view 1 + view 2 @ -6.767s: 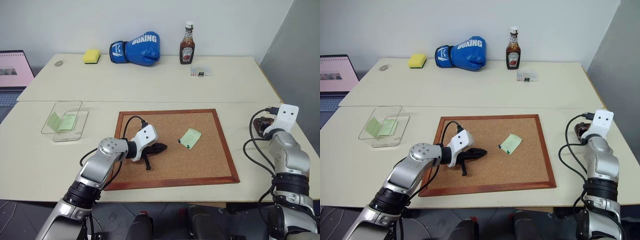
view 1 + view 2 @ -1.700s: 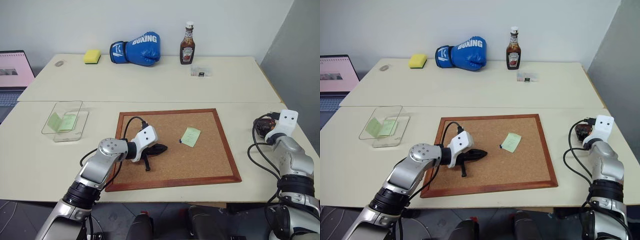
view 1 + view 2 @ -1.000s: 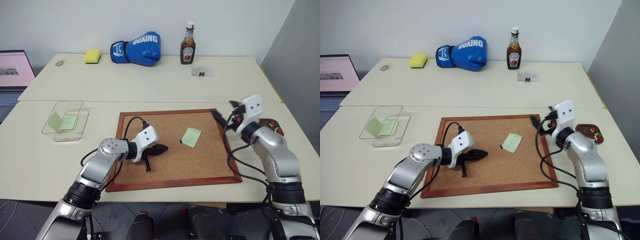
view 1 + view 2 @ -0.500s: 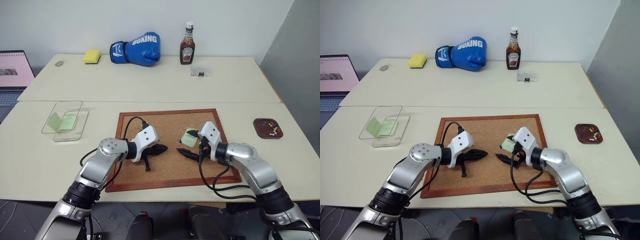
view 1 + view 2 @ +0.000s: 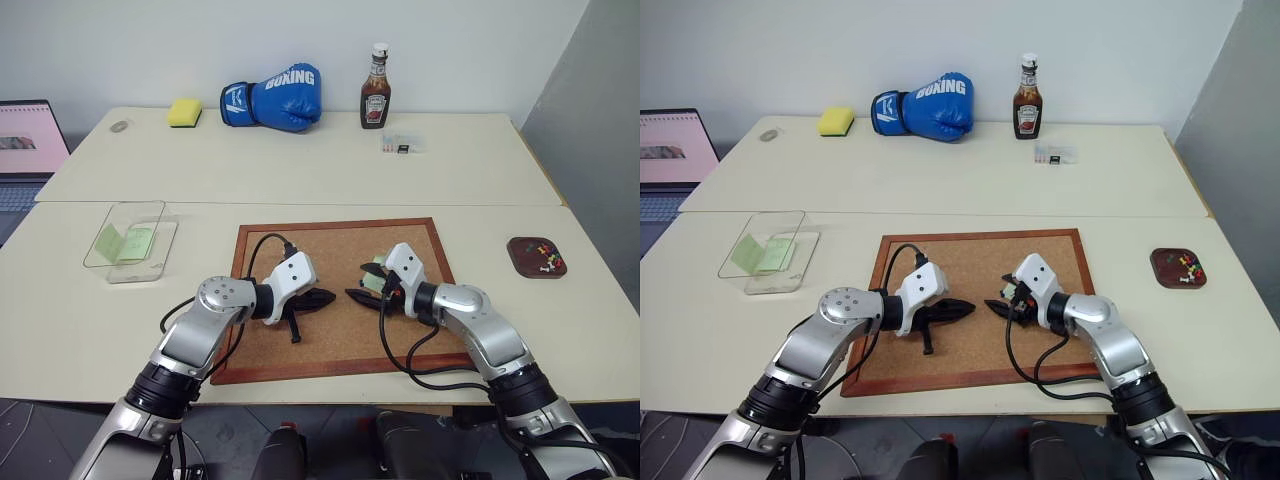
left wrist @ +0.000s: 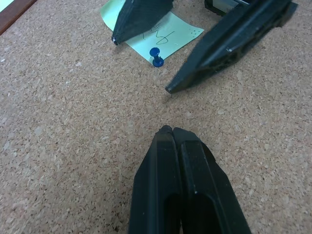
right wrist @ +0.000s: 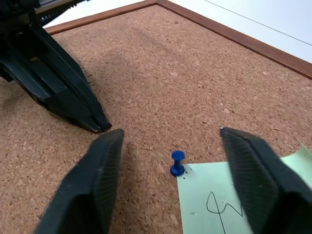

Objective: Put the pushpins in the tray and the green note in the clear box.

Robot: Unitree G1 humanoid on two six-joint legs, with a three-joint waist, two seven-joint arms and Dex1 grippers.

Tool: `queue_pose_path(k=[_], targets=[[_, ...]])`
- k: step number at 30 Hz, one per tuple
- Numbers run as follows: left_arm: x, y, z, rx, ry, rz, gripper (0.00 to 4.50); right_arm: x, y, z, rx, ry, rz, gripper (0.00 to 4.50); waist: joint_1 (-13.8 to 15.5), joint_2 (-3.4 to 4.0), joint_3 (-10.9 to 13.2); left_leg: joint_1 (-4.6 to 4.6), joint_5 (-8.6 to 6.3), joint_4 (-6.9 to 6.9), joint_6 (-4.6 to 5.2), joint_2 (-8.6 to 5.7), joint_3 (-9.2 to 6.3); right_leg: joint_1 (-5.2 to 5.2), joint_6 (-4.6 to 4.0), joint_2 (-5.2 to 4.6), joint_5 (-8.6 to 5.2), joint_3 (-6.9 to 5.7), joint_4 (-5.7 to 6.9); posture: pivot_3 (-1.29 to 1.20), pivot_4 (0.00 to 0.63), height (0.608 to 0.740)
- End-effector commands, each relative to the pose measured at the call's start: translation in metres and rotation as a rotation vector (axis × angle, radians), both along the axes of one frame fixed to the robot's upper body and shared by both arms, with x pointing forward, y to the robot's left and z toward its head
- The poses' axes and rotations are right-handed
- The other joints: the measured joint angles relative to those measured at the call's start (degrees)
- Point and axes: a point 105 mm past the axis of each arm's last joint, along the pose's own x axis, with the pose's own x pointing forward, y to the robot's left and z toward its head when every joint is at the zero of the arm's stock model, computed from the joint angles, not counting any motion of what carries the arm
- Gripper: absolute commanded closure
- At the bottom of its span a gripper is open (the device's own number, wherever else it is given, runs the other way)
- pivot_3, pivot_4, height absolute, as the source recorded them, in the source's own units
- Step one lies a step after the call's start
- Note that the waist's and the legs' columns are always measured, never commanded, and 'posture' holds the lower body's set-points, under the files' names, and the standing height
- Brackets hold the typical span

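Note:
A pale green note (image 6: pixel 163 34) lies on the corkboard (image 5: pixel 300 250), held at one corner by a blue pushpin (image 7: pixel 177 163). My right gripper (image 7: pixel 170 131) hovers low over the board, open, one finger on each side of that pin and touching neither pin nor paper. My left gripper (image 6: pixel 168 130) rests shut and empty on the cork a short way left of the note. The small brown tray (image 5: pixel 515 250) near the table's right edge holds several pushpins (image 5: pixel 545 255). The clear box (image 5: pixel 150 262) stands at the left with green notes inside.
The corkboard's wooden frame rims the work area. At the back stand a blue boxing glove (image 5: pixel 272 97), a ketchup bottle (image 5: pixel 375 88), a yellow sponge (image 5: pixel 183 112) and a small clear case (image 5: pixel 402 143). A laptop (image 5: pixel 25 150) sits at far left.
My right arm swung from the tray at the right over to the corkboard and came down by the note, its fingers narrowing around the blue pin. The left arm stayed put.

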Motion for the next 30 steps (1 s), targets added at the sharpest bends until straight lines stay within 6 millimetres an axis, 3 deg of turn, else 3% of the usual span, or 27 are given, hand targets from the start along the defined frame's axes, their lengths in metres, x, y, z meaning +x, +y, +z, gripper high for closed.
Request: queue_pose_path(k=[1,8,12,18,24,30], targets=[[-0.003,0.001,-0.003,0.004,0.014,-0.001,4.50,-0.001,0.002,0.010,0.000,-0.046,0.028,2.35,0.0,0.00,0.0,0.00,0.00,0.00,0.00,0.00,0.00,0.00,0.00,0.00,0.00,0.00,0.00,0.00,0.150,0.740],[-0.003,-0.002,-0.003,0.003,0.016,-0.009,4.50,-0.001,0.001,0.008,-0.015,-0.048,0.026,3.86,0.0,0.00,0.0,0.00,0.00,0.00,0.00,0.00,0.00,0.00,0.00,0.00,0.00,0.00,0.01,0.00,0.150,0.740],[-0.003,-0.001,-0.003,0.004,0.014,-0.009,4.50,-0.001,-0.001,0.007,-0.023,-0.051,0.020,4.49,0.0,0.00,0.0,0.00,0.00,0.00,0.00,0.00,0.00,0.00,0.00,0.00,0.00,0.00,0.01,0.00,0.150,0.740],[-0.004,-0.001,-0.003,0.005,0.017,-0.011,4.50,0.001,-0.008,0.014,-0.024,-0.060,0.008,4.49,0.0,0.00,0.0,0.00,0.00,0.00,0.00,0.00,0.00,0.00,0.00,0.00,0.00,0.00,0.01,0.00,0.150,0.740],[-0.007,-0.001,-0.006,0.008,0.026,-0.014,4.50,0.002,-0.011,0.060,0.201,-0.092,-0.038,4.49,0.0,0.00,0.0,-0.03,0.00,0.00,0.00,0.00,0.00,-0.02,0.00,0.00,0.00,0.00,0.01,0.00,0.150,0.740],[-0.007,-0.003,-0.006,0.008,0.030,-0.022,4.50,0.003,-0.029,0.078,0.253,-0.115,-0.125,4.49,0.0,0.00,0.0,-0.01,0.00,0.00,0.00,0.00,-0.01,-0.01,0.00,0.00,0.00,-0.01,0.02,0.00,0.150,0.740]])
